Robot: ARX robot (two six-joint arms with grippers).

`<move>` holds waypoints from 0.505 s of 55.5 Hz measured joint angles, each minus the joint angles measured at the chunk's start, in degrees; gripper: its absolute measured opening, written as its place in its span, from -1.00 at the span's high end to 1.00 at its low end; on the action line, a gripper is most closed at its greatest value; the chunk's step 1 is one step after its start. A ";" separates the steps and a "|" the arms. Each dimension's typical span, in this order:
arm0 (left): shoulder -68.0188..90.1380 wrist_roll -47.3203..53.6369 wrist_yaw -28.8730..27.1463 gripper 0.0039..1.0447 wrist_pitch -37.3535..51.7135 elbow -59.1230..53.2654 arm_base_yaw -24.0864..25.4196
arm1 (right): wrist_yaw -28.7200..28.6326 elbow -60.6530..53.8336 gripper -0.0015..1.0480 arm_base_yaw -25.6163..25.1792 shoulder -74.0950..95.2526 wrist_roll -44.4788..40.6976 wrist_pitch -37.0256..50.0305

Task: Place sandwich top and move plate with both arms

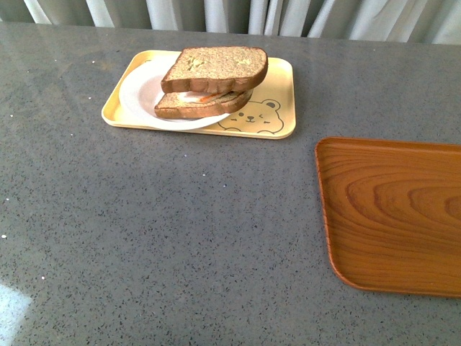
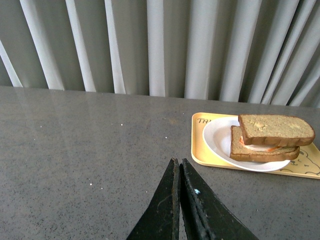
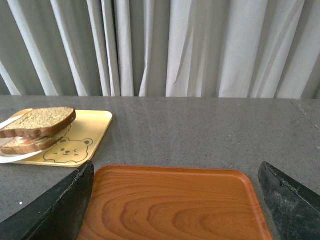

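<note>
The sandwich top (image 1: 216, 67), a brown wholemeal slice with pale specks, lies on top of the lower slice and its filling on the white plate (image 1: 138, 92). It also shows in the left wrist view (image 2: 275, 130) and the right wrist view (image 3: 38, 120). The plate (image 2: 220, 137) rests on the pale yellow bear-print tray (image 1: 277, 94). Neither arm shows in the front view. My left gripper (image 2: 179, 167) is shut and empty, over bare table short of the yellow tray. My right gripper (image 3: 175, 172) is wide open and empty, over the near part of the wooden tray.
A brown wood-grain tray (image 1: 396, 213) lies at the right of the grey speckled table (image 1: 180, 231), empty; it also shows in the right wrist view (image 3: 172, 205). White curtains (image 1: 238, 14) hang behind the table's far edge.
</note>
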 joint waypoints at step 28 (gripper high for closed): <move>-0.02 0.13 0.00 -0.87 0.00 0.00 0.00 | 0.02 0.00 -0.82 0.00 0.00 0.00 0.00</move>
